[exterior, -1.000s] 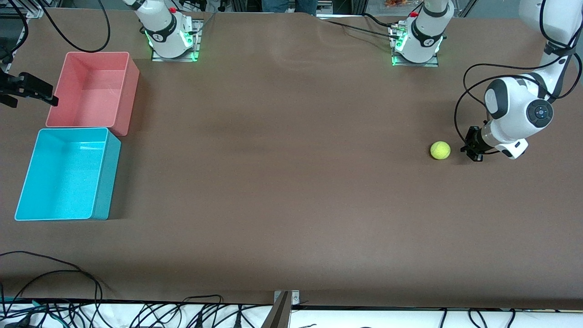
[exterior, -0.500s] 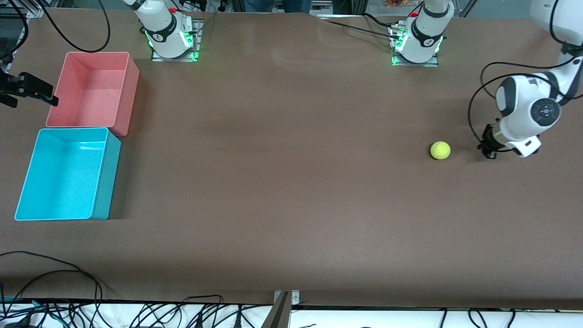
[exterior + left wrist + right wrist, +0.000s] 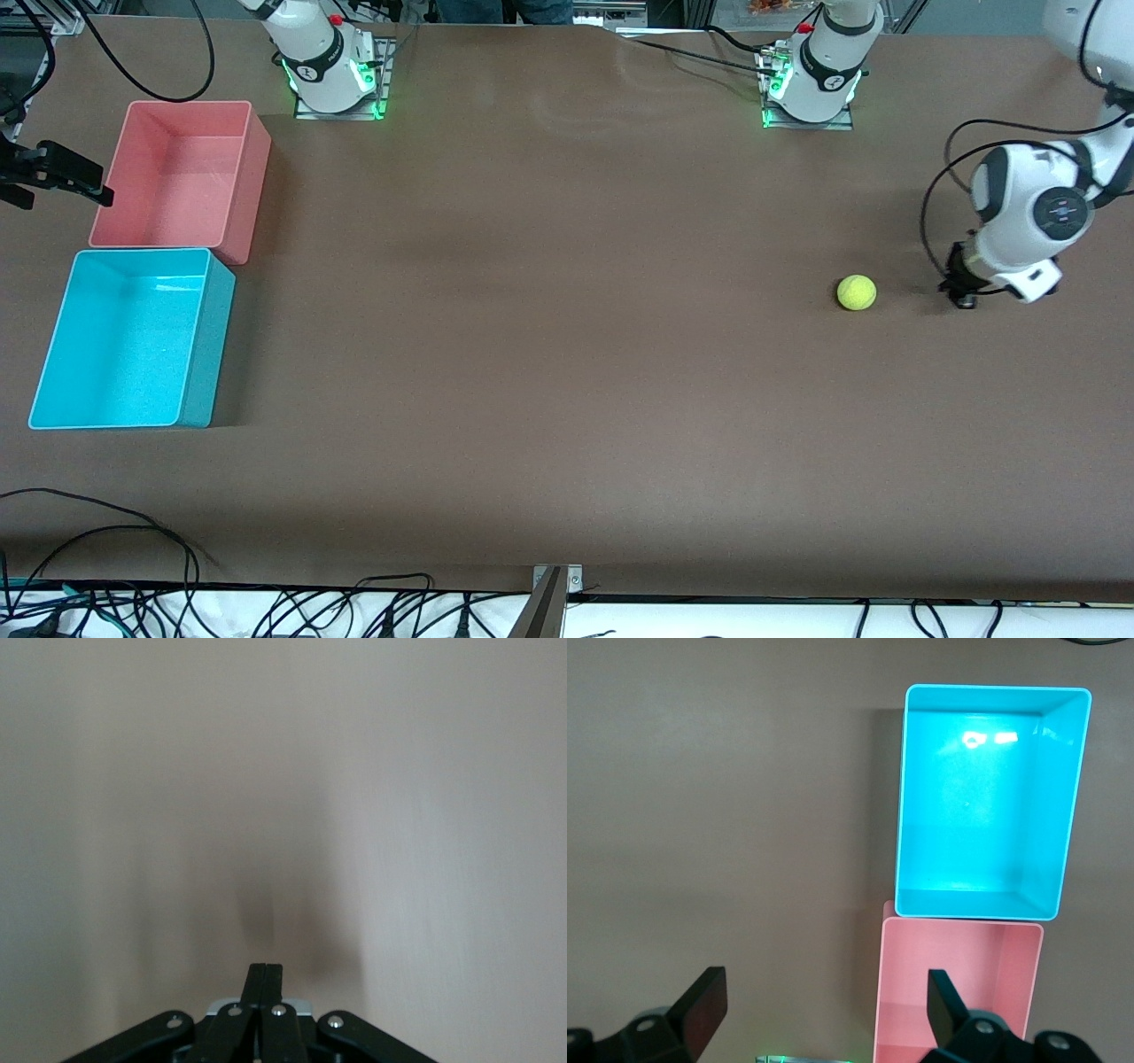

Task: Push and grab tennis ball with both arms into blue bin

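Observation:
The tennis ball (image 3: 856, 292) lies on the brown table toward the left arm's end. My left gripper (image 3: 961, 297) is shut and empty, low at the table beside the ball, a short gap away toward the table's end; its wrist view shows the shut fingertips (image 3: 264, 970) over bare table, with no ball. The blue bin (image 3: 120, 337) stands empty at the right arm's end and shows in the right wrist view (image 3: 983, 797). My right gripper (image 3: 62, 182) is open and empty (image 3: 824, 992), up in the air beside the bins.
An empty pink-red bin (image 3: 168, 177) stands against the blue bin, farther from the front camera; it also shows in the right wrist view (image 3: 957, 992). Cables lie along the table's near edge (image 3: 133, 532). The arm bases (image 3: 337, 80) stand along the top edge.
My left gripper has moved away from the ball toward the left arm's end of the table. The ball and the right arm have not moved.

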